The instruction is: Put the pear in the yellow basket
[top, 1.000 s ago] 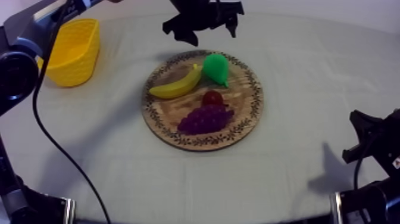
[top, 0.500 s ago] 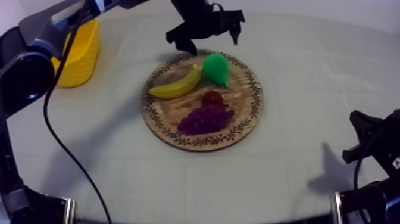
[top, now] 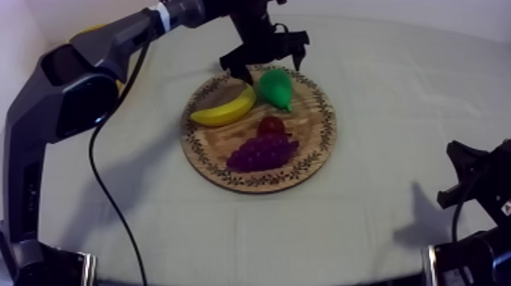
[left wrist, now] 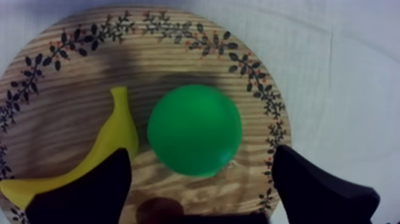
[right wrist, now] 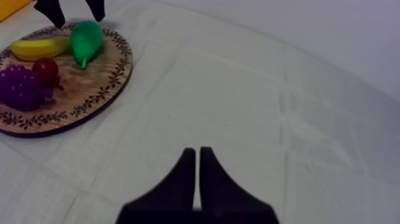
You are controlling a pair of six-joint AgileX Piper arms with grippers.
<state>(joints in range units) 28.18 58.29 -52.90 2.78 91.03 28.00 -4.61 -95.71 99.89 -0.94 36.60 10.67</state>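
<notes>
Green toy pear [top: 275, 87] lies on the far part of the round wooden board with the patterned rim [top: 315, 137], just beside the tip of the yellow toy banana [top: 224, 109]. In the top view you see the small red fruit [top: 271, 125] and the purple bunch of grapes [top: 261, 152] nearer on the same board. Your left gripper [top: 271, 67] hangs over the pear with its two black fingers spread wide and nothing between them. Your right gripper [top: 462, 179] sits low at its own side, well apart from the board, above the grey-white cloth [top: 395, 84].

From the left wrist view you look straight down on the pear. It sits between the two parted fingers [left wrist: 83, 190], which do not touch it, and the banana curves just beside it.

From the right wrist view your right gripper's fingers lie pressed together as a narrow wedge, gripping nothing, over bare cloth. Farther off you see the board with all four fruits, the other arm's fingers above the pear, and a corner of the yellow basket [right wrist: 9, 5] beyond the board.
</notes>
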